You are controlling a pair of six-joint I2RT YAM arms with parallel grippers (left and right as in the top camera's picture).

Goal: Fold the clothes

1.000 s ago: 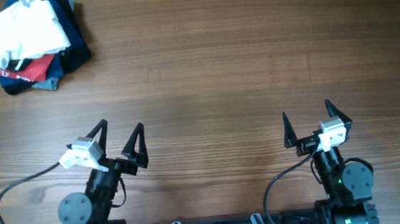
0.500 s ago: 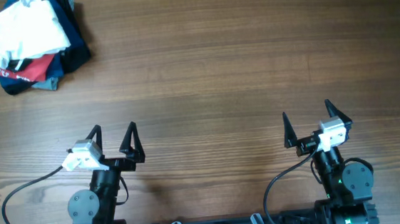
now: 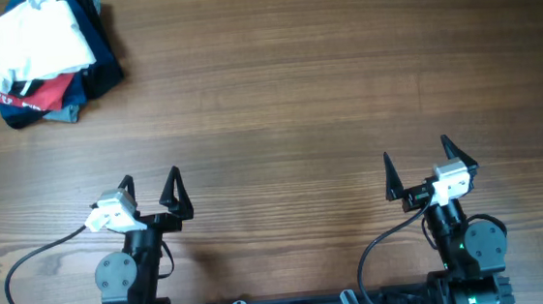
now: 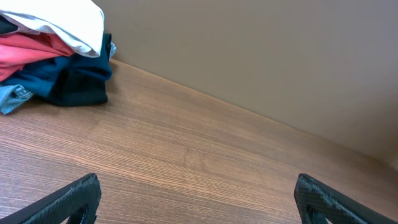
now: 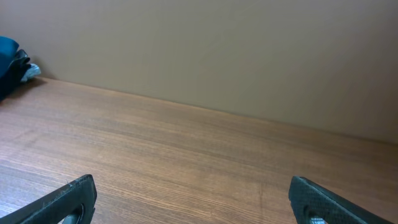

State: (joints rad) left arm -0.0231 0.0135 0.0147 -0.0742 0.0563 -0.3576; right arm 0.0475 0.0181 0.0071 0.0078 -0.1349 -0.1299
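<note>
Left hand [image 3: 149, 175], overhead: jaws spread wide, empty, near the front edge of the tabletop [image 3: 296, 92]. Right hand [image 3: 415, 149] likewise spread, empty. White shirt [image 3: 20, 45] lies crumpled atop a pile in the far left corner, well apart from both.

Left wrist view: thin, limp white cloth draped over red T-shirt [image 4: 31, 46] and navy garments [image 4: 81, 81]. Risk: a deep pinch catches lower layers and drags the pile.

Right wrist view: smooth wood grain, mostly bare.
</note>
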